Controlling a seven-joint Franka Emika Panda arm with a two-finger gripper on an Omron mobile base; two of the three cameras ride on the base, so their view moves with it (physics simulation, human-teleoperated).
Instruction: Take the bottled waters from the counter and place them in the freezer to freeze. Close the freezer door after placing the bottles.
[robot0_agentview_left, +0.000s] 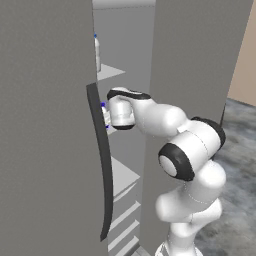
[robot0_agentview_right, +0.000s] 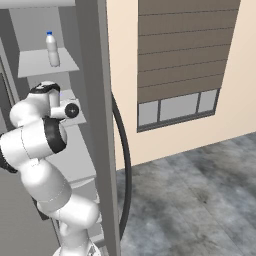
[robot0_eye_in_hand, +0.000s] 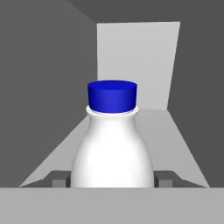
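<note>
End effector (robot0_eye_in_hand: 112, 181): jaws closed on the body of a plain white water bottle (robot0_eye_in_hand: 112, 151), one fingertip showing at each side of its base. The held bottle stands upright, blue cap uppermost, long axis vertical, directly ahead of the hand and square to it. It sits inside the freezer (robot0_agentview_right: 65, 150), over a white shelf (robot0_eye_in_hand: 183, 144) that runs away to the back wall; whether its base touches the shelf cannot be told. Judgement: release turns on the bottle being vertical and seated. Further in and higher, the second bottle (robot0_agentview_right: 52, 49) stands upright on an upper shelf (robot0_agentview_right: 35, 64). The freezer door (robot0_agentview_left: 45, 130) stands open.
</note>
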